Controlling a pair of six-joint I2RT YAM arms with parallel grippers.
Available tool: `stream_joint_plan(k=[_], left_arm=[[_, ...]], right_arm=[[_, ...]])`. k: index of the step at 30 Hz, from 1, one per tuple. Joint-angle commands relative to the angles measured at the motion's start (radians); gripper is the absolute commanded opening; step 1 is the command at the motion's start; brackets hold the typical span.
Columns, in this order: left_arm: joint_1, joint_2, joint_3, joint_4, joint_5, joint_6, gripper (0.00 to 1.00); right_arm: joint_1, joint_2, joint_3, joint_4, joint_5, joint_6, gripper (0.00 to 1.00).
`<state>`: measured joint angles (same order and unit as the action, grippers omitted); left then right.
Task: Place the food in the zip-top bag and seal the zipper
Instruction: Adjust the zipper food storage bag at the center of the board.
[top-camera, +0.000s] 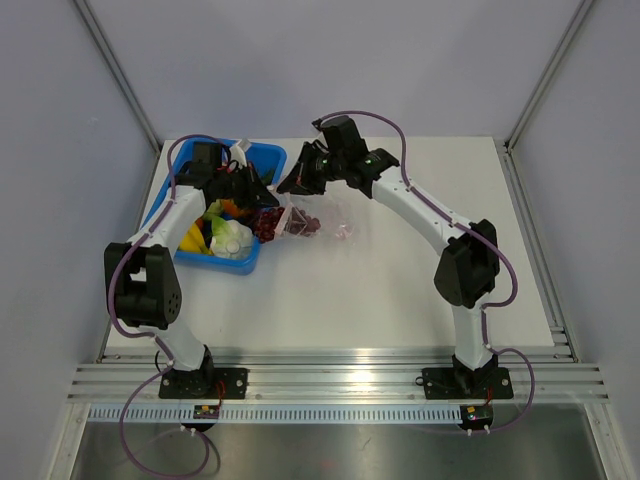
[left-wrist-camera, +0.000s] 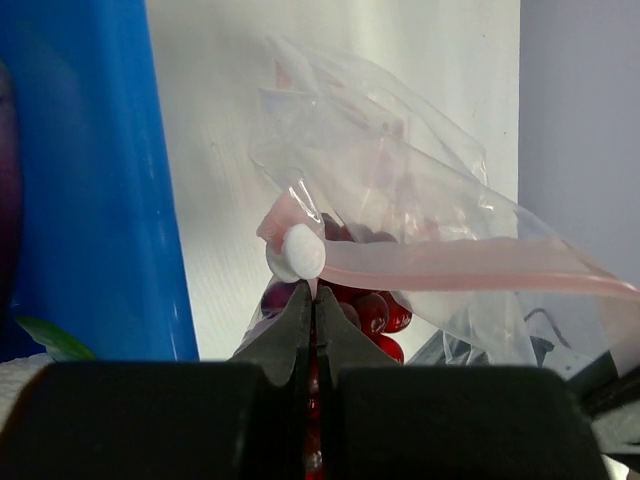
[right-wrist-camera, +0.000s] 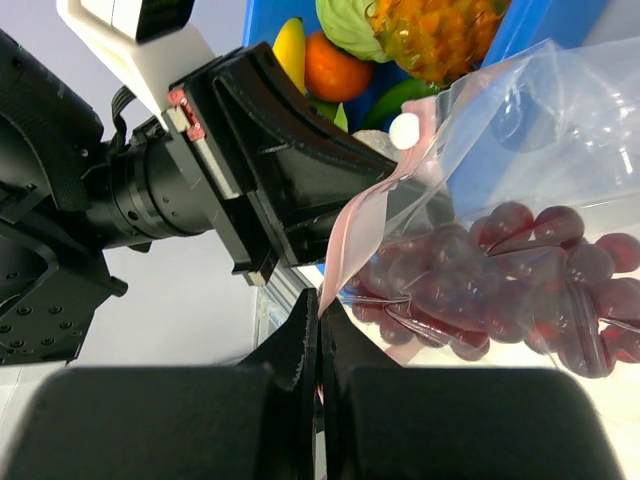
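Your desk (top-camera: 400, 290) carries the blue tray (left-wrist-camera: 100, 200), which sits just left of your left end effector (left-wrist-camera: 315, 305) and holds a banana (right-wrist-camera: 290, 45) and an orange (right-wrist-camera: 335, 68). The bag (left-wrist-camera: 420, 180) hangs directly ahead of both end effectors, with the grapes (right-wrist-camera: 540, 270) inside it. Your right end effector (right-wrist-camera: 321, 310) is pressed together, pinching the zipper (right-wrist-camera: 350, 240). Your left one is pressed together on the bag's edge, just beneath the white slider (left-wrist-camera: 298, 252).
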<state>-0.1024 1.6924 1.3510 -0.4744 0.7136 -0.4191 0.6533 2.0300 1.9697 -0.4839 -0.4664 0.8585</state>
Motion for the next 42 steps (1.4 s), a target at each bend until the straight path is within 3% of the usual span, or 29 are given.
stream_joint_plan(k=[1, 21, 27, 36, 42], left_arm=[[-0.008, -0.046, 0.048, -0.013, 0.066, 0.023, 0.0], [-0.079, -0.088, 0.068, -0.093, 0.13, 0.025, 0.0], [-0.082, -0.119, 0.013, 0.022, 0.207, -0.102, 0.0], [-0.076, -0.134, -0.041, 0.322, 0.311, -0.354, 0.0], [-0.048, -0.137, -0.032, 0.342, 0.328, -0.406, 0.0]], right_arm=[[-0.021, -0.03, 0.04, 0.045, -0.032, 0.005, 0.0], [-0.187, -0.031, -0.066, 0.199, -0.172, 0.152, 0.0], [-0.193, -0.008, -0.077, 0.208, -0.186, 0.171, 0.0], [-0.202, 0.024, -0.078, 0.179, -0.179, 0.165, 0.0], [-0.241, 0.015, -0.12, 0.162, -0.152, 0.151, 0.0]])
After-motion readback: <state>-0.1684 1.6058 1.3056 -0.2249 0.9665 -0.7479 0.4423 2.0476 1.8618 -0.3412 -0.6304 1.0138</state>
